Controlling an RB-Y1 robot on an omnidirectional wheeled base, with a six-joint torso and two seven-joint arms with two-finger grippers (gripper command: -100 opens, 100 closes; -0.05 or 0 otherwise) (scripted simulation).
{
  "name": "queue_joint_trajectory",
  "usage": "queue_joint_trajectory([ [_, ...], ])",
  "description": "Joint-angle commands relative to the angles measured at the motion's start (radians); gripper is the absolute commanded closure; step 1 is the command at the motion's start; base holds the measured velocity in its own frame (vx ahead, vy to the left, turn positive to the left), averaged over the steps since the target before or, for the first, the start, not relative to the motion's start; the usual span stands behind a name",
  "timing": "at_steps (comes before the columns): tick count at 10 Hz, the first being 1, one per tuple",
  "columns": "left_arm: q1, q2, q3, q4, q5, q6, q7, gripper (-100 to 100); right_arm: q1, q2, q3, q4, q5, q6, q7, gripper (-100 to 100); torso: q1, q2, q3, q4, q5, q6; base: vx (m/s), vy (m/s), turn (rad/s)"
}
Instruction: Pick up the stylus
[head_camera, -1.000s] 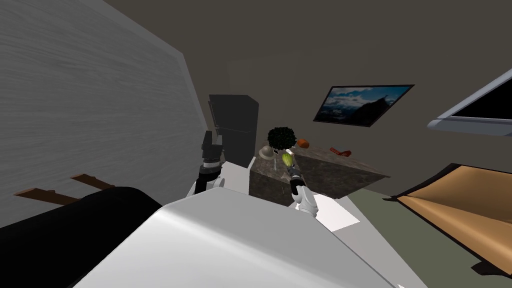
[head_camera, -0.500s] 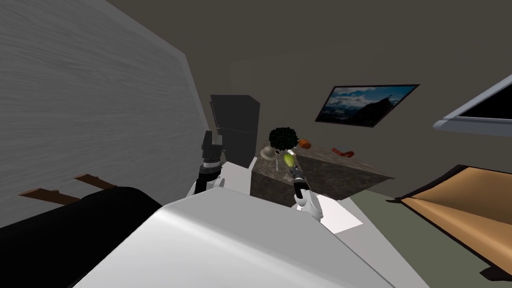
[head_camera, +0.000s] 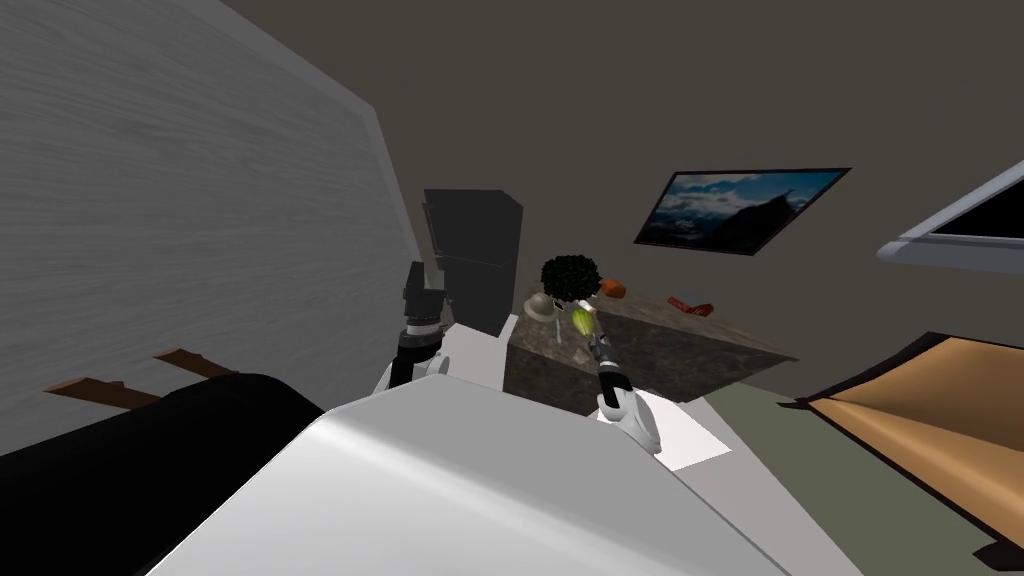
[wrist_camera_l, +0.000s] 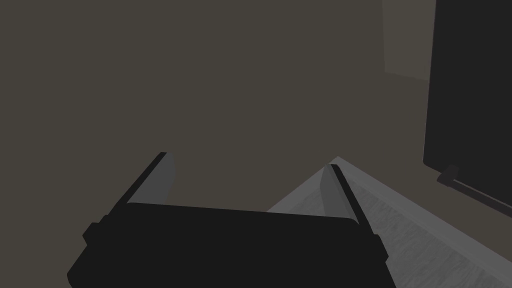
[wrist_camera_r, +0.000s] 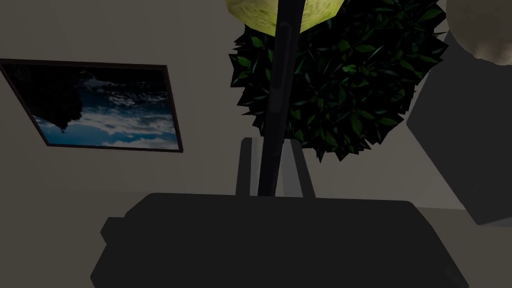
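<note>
The stylus (wrist_camera_r: 275, 100) is a thin dark rod. My right gripper (wrist_camera_r: 270, 144) is shut on it, the fingers pressing its sides near the lower end. In the head view the stylus (head_camera: 579, 320) is held up over the near edge of the dark marbled table (head_camera: 680, 355), with the right gripper (head_camera: 594, 342) just in front of a yellow-green object. My left gripper (wrist_camera_l: 247, 172) is open and holds nothing. It is raised at my left (head_camera: 414, 285), away from the table.
A round dark green plant (head_camera: 570, 275), a beige dome-shaped object (head_camera: 538, 306), an orange object (head_camera: 610, 288) and a red one (head_camera: 692, 305) stand on the table. A dark cabinet (head_camera: 475, 250) is left of it. A white mat (head_camera: 690, 435) lies before it.
The whole head view has slid slightly, so I have turned a little. My right forearm has swung slightly right, with the stylus still held. The left arm is unchanged.
</note>
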Motion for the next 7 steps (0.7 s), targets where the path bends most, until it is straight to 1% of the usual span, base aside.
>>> queue_joint_trajectory([
  [1,0.0,0.0,0.0,0.0,0.0,0.0,0.0,0,-0.001,0.0,-0.015,0.003,-0.003,-0.031,0.017,100,0.0,0.0,0.0,0.0,0.0,0.0,0.002,-0.008,0.002],
  [2,0.0,0.0,0.0,0.0,0.0,0.0,0.0,0,0.01,0.014,-0.061,-0.001,-0.052,-0.07,0.062,100,-0.001,0.0,0.0,0.0,0.0,0.0,0.001,0.061,0.058],
  [3,0.0,0.0,0.0,0.0,0.0,0.0,0.0,0,0.01,0.014,-0.091,-0.001,-0.077,-0.098,0.089,100,0.002,0.0,0.0,0.0,0.0,0.0,0.018,0.093,0.016],
  [4,0.0,0.0,0.0,0.0,0.0,0.0,0.0,0,0.01,0.014,-0.122,-0.001,-0.077,-0.131,0.116,100,0.005,0.0,0.0,0.0,0.001,0.0,0.006,0.053,-0.026],
  [5,0.0,0.0,0.0,0.0,0.0,0.0,0.0,0,0.01,0.014,-0.122,-0.001,-0.077,-0.144,0.116,100,0.003,0.0,0.0,0.0,0.001,0.0,0.002,0.015,-0.001],
  [6,0.0,0.0,0.0,0.0,0.0,0.0,0.0,0,0.009,0.015,-0.117,0.001,-0.076,-0.13,0.11,100,0.002,0.0,0.0,0.0,0.001,0.0,0.0,0.0,0.0],
  [7,0.0,0.0,0.0,0.0,0.0,0.0,0.0,0,0.009,0.015,-0.119,0.001,-0.077,-0.135,0.113,0,0.001,0.0,0.0,0.0,0.001,0.0,0.0,0.0,0.0],
])
